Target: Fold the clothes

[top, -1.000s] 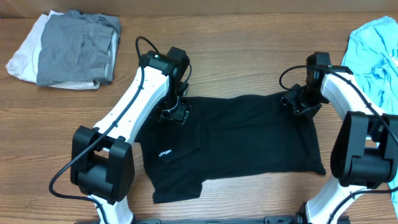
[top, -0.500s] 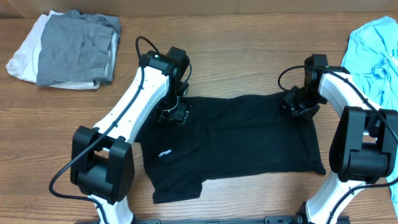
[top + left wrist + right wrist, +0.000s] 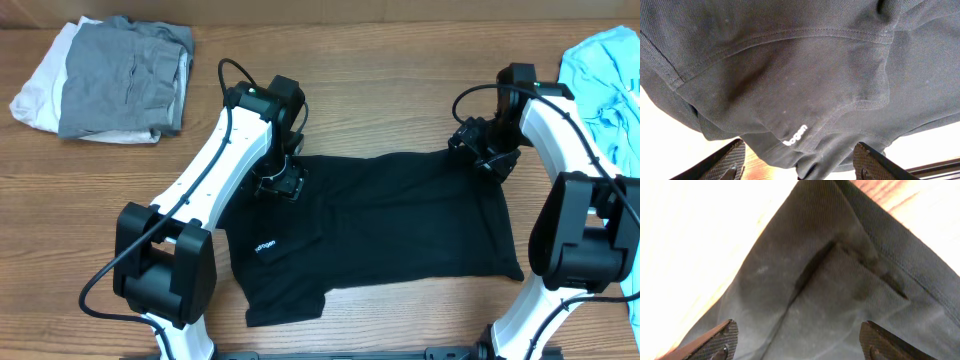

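The wooden table (image 3: pixel 400 90) runs brown and grainy under both my arms. The black short-sleeved shirt (image 3: pixel 400 230) lies spread flat across its middle, between my two bases, with a sleeve pointing toward the near edge on my left. Its small white logo (image 3: pixel 795 136) sits on that left part of the cloth.

My left gripper (image 3: pixel 282 182) is above the far left part of the shirt, clear of the cloth. In my left wrist view the two dark fingers (image 3: pixel 727 161) stand wide apart at the bottom corners of the frame. Black knit with a seam and the logo fills most of the view between and beyond them, so that gripper is spread and clamps nothing.

My right gripper (image 3: pixel 482 155) is at the far right corner of the shirt. Its fingers (image 3: pixel 715 341) are likewise set wide apart, with a hemmed corner of black fabric lying over pale wood ahead of them. They are parted, not closed on the cloth.

Further out, a rumpled light blue garment (image 3: pixel 600 90) lies at the far right edge of the table, partly behind my right arm. At the far left corner a folded grey garment (image 3: pixel 120 85) rests on a folded white garment (image 3: pixel 40 85), well apart from the shirt.
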You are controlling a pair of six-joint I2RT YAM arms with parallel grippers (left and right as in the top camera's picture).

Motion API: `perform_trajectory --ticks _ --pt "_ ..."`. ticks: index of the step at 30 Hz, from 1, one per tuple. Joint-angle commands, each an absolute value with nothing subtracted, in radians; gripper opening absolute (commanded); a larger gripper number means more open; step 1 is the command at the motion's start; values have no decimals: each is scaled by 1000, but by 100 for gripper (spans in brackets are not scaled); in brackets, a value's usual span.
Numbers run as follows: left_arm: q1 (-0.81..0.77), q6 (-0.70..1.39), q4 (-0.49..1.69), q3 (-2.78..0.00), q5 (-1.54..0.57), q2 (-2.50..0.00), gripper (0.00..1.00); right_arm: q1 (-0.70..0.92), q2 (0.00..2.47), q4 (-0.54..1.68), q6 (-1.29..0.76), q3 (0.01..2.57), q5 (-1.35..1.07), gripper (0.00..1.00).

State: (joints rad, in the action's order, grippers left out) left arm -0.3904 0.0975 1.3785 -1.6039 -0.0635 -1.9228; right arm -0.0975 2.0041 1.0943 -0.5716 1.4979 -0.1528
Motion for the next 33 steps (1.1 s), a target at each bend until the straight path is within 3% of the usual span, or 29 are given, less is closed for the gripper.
perform_trajectory --ticks 1,7,12,16,21,25,33 --pt "-385 74 1376 -1597 -71 -1926 72 -99 2016 1062 -574 1447 -132 81" --pt "-385 74 1377 -1597 -71 -1926 72 -99 2035 1017 -578 1415 -131 74" --pt "-385 74 1376 -1597 -71 -1926 72 -99 2056 1015 -578 1415 -127 56" --pt "-385 74 1376 -1597 -71 -1926 72 -99 2067 1023 -578 1415 -88 55" --pt "-385 74 1376 -1597 -71 -1926 72 -99 2072 1027 -587 1415 -62 31" --pt "-385 74 1378 -1597 -71 -1926 72 -102 2072 1056 -600 1425 -3 20" --pt "-385 74 1378 -1597 -71 -1926 71 -102 2072 1237 -599 1571 122 21"
